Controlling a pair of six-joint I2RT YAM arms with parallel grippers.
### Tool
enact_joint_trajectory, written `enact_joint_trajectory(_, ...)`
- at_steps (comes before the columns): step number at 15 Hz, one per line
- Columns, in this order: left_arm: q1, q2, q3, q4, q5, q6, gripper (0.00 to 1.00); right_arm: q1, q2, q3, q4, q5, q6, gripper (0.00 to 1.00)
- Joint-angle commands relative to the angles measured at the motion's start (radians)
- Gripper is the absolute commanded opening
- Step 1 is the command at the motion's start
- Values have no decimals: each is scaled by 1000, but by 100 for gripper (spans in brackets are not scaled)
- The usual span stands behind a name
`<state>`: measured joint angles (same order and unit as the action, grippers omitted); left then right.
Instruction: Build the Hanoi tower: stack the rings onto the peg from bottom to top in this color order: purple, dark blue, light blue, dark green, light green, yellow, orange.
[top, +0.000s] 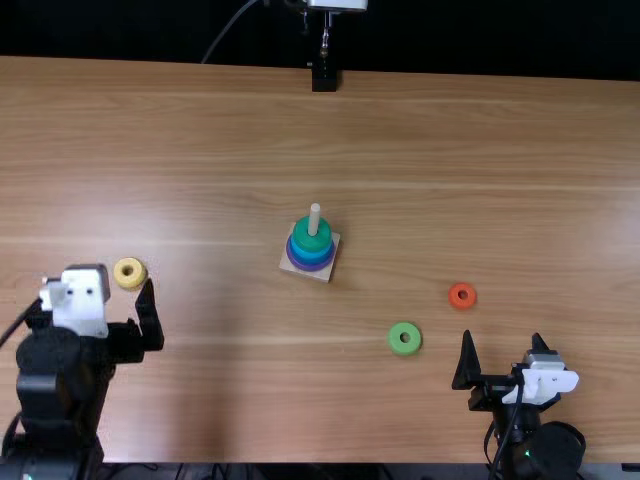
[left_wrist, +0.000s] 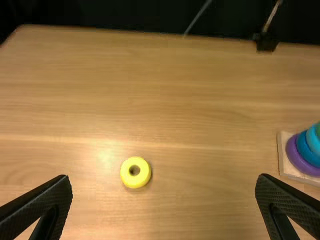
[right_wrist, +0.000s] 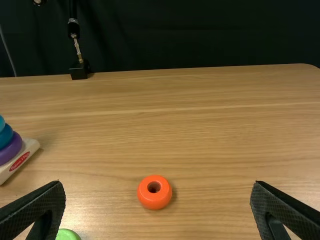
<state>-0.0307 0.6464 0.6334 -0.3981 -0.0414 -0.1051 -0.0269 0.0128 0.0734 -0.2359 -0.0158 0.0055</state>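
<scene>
Well, the wooden base sits near the middle of the worktop, and its peg already carries four rings: the purple ring at the bottom, then the dark blue ring, the light blue ring and the dark green ring on top, with the peg's bare tip standing out above them. The other three lie flat around the base — the yellow ring well off to its left, the light green ring to its right and closer to the arms, the orange ring farther out to its right and a little nearer the arms than the base. The left gripper is left of the base and on its near side, beside the yellow ring, its fingers spread wide with nothing between them. The right gripper is to the right of the base, also on the near side and past both the light green and orange rings — fingers wide apart too, and empty. Beyond the base, at the far edge, stands a black mount.
</scene>
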Motion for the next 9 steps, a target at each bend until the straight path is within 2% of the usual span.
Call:
enact_joint_trajectory(1,8,-88,-98,65,6,6,100,-11,-13,-53,-74,-3,2,100)
enact_joint_trajectory(4,6,-303,-296,135,8,2,100,-13,-13,-53,-74,-3,2,100)
enact_joint_trajectory(9,9,-475,-439,122,17,6,100,-11,-13,-53,-74,-3,2,100)
